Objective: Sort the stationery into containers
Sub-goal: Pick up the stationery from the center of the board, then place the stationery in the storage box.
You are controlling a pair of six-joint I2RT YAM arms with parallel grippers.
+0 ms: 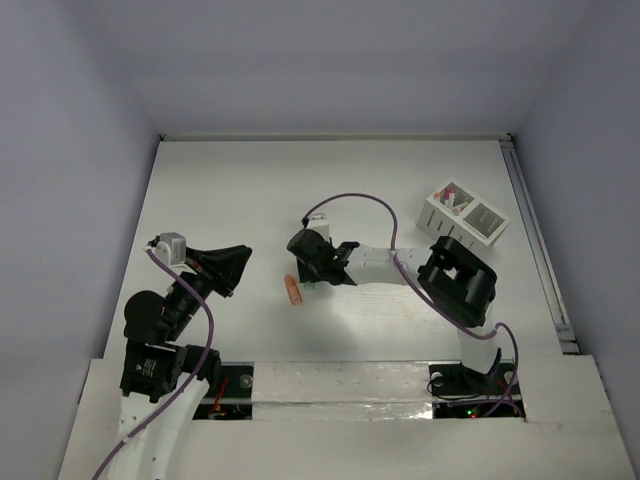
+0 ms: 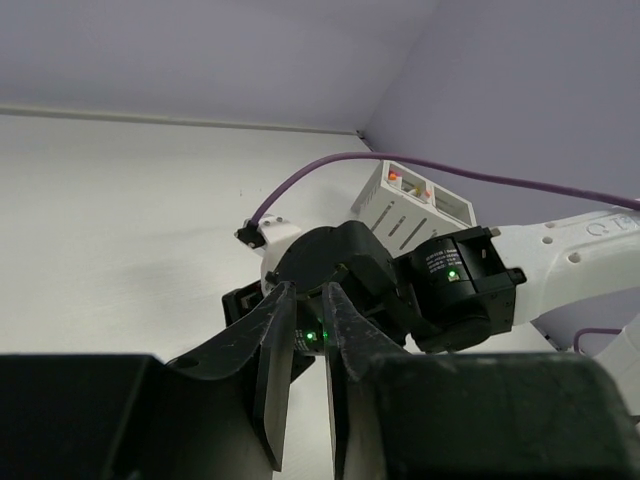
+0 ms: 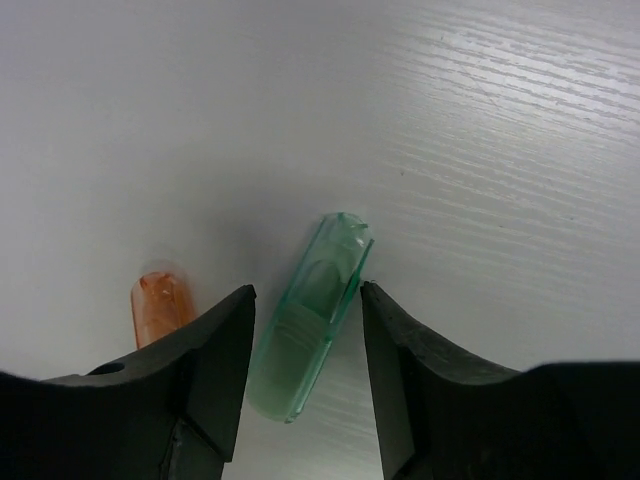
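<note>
**White tabletop: sort part done, right pincer over the green marker**

White table [image 1: 230, 190], grey-lilac walls, nothing else on the bench that I can see.

Done: the organiser box [image 1: 437, 215] at the far right holds at least a couple of pens [image 1: 452, 197] with pink and orange tips.

Left to do: two stubby markers lie loose mid-table.
- My right pincer [image 3: 305, 300] stands apart, straddling the mint-green marker [image 3: 315, 310], which lies flat and is not clamped.
- The orange marker [image 3: 160, 305] lies just beside it, outside my fingers.
- My left pincer [image 2: 308, 300] is raised off the table, fingers drawn nearly together with only a slit, gripping nothing.

Judged: past halfway, two pieces remain.

Unclear:
- The overhead view hides the green marker under my wrist.
- The orange marker's near end is cut off by my finger.
- The count of pens and which compartments they fill are too small to read.
- I cannot tell whether my finger grazes the green marker's tip.
</note>
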